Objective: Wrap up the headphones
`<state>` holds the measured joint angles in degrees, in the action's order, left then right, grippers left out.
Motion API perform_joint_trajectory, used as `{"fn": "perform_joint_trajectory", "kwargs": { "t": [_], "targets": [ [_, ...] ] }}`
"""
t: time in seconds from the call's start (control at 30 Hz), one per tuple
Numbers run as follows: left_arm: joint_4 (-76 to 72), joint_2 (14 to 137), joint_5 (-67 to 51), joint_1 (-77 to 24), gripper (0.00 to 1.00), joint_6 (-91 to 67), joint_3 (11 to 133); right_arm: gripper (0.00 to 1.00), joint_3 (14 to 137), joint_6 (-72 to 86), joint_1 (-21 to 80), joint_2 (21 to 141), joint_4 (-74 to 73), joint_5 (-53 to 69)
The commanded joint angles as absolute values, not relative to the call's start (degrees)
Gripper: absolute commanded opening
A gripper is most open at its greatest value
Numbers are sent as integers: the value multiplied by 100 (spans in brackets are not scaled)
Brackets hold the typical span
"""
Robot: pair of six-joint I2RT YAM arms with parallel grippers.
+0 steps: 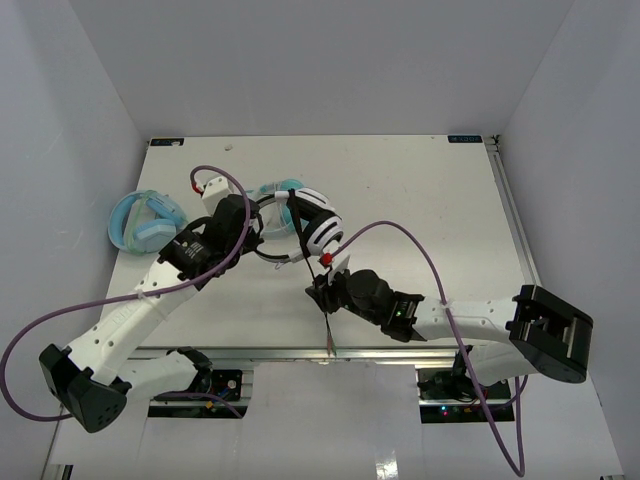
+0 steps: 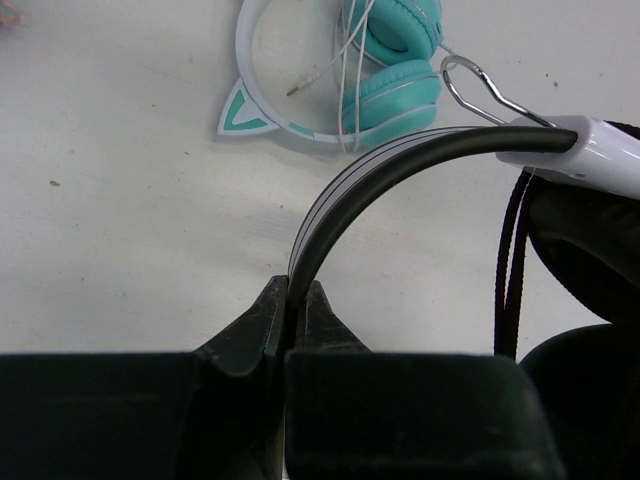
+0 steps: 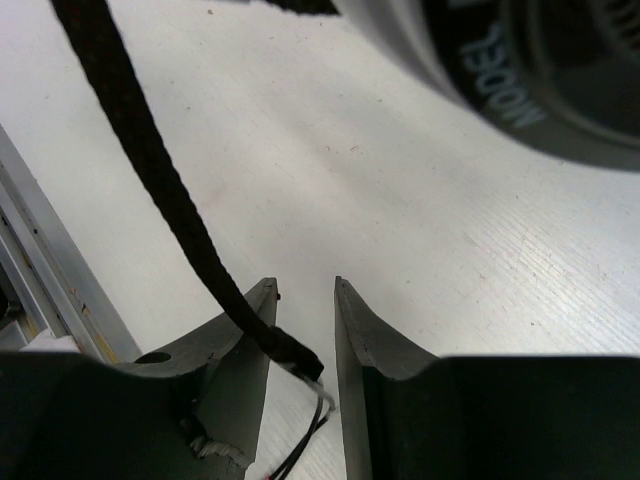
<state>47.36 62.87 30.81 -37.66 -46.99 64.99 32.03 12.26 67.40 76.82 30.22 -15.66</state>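
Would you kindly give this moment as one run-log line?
left gripper: shut on headphones headband | right gripper: open, cable against one finger

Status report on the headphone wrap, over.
Left fingers shut on headband of the headphones. Right fingers open, cable lying between them. Teal cat-ear headphones close beside.

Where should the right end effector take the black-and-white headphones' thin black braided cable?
Grip the thin black braided cable on the straight stretch lying against one finger of the open right end effector. Come from the near side, jaws across the strand; the black-and-white headphones sit just beyond.
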Motion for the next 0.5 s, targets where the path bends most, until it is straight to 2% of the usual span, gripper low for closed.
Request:
{"fn": "perform_joint_trajectory", "kwargs": {
  "t": [0.0, 0.47],
  "targets": [
    [4148, 5937, 3026, -3771, 0, -5001, 6539, 36, 3182, 1149, 6770, 7792, 3304, -1750],
    [4149, 5880, 3041, -3770, 0, -4966, 6547, 37, 2800, 1251, 6768, 8308, 4112, -1581]
  ]
}}
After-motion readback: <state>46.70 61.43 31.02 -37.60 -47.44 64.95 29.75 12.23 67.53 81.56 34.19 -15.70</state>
